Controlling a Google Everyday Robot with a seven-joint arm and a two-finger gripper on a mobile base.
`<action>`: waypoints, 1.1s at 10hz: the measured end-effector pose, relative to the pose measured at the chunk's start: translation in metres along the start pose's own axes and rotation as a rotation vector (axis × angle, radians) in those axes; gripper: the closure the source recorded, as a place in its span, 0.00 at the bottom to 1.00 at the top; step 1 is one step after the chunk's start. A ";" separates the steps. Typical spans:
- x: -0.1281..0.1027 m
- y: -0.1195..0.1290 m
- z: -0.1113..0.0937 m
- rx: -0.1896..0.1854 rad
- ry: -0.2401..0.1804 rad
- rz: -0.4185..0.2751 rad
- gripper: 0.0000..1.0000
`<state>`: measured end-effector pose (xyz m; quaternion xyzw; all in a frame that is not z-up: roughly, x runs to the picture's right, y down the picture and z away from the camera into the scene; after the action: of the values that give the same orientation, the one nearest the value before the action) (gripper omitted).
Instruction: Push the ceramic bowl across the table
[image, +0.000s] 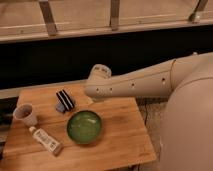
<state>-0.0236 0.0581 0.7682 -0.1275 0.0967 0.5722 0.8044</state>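
Note:
The ceramic bowl (84, 126) is round, shallow and glossy green. It sits near the middle of the table (125, 135), which has a tan wooden top. My arm reaches in from the right. Its end, with the gripper (93, 91), hangs over the back part of the table, behind the bowl and slightly to its right, apart from it.
A small pale cup (26, 115) stands at the table's left edge. A white tube (46, 141) lies at the front left. A black-and-white striped item (65, 100) lies just left of the arm's end. A dark wall and a railing run behind the table.

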 end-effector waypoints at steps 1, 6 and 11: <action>0.000 0.000 0.000 0.000 0.000 0.000 0.20; 0.003 -0.005 0.006 0.020 -0.004 -0.049 0.20; 0.031 -0.041 0.039 0.016 0.057 -0.012 0.20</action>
<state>0.0257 0.0856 0.7992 -0.1380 0.1234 0.5626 0.8058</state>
